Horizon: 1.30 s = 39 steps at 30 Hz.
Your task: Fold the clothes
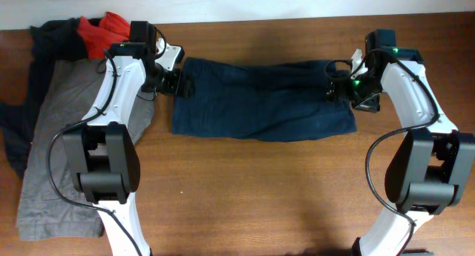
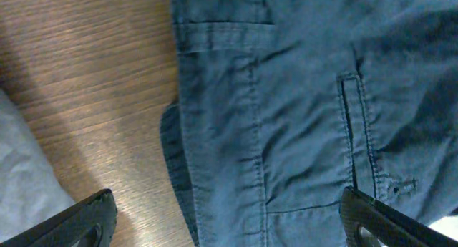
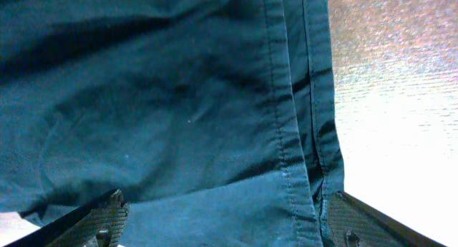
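Observation:
Dark blue trousers (image 1: 260, 100) lie folded lengthwise across the middle of the table. My left gripper (image 1: 178, 84) is at their left end, open, fingers spread over the waistband and a back pocket (image 2: 300, 132). My right gripper (image 1: 338, 85) is at their right end, open, fingers spread either side of the hem (image 3: 300, 154). Neither gripper holds the cloth. A pile of other clothes sits at the far left: a grey garment (image 1: 52, 145), a dark one (image 1: 52, 41) and a red one (image 1: 104, 30).
Bare wooden table (image 1: 260, 197) runs along the front. The clothes pile covers the left edge, and grey cloth shows at the lower left of the left wrist view (image 2: 21, 175). The table's back edge lies just behind both grippers.

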Tool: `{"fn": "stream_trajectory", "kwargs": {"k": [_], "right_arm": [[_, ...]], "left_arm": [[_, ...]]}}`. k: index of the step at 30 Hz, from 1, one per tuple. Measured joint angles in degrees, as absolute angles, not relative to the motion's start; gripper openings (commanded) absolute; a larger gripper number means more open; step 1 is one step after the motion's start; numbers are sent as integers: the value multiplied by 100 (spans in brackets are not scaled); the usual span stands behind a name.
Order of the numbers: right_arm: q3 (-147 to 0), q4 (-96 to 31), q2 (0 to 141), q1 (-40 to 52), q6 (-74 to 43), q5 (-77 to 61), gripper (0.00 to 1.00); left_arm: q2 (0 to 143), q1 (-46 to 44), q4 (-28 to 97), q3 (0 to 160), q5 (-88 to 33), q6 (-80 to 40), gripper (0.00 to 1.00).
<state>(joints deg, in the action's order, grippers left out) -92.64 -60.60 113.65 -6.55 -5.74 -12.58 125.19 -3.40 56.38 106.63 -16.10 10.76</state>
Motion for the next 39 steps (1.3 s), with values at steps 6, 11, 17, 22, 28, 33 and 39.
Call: {"fn": "stream_trajectory", "kwargs": {"k": [6, 11, 17, 22, 28, 33, 39], "right_arm": [[-9253, -6062, 11365, -655, -534, -1260, 91], [-9249, -6012, 11365, -655, -537, -1260, 91], [-9244, -5999, 11365, -655, -530, -1260, 88], [-9244, -5994, 11365, -655, -508, -1262, 70], [-9242, -5964, 11365, -655, -504, -1315, 4], [-9129, -5321, 11369, -655, -499, -1903, 4], [-8412, -4362, 11664, -655, -762, -2353, 4]], "left_arm": [[12654, -340, 5636, 10654, -2108, 1420, 99], [13078, -329, 5627, 10645, -2259, 1476, 94], [13343, -200, 5513, 10641, -2397, 1396, 93], [13362, -176, 5275, 10549, -2711, 1358, 34], [13378, -250, 5118, 10191, -2954, 1354, 0], [13378, -187, 5122, 10178, -3059, 1275, 1], [13229, 21, 5273, 10106, -3105, 1240, 1]]}}
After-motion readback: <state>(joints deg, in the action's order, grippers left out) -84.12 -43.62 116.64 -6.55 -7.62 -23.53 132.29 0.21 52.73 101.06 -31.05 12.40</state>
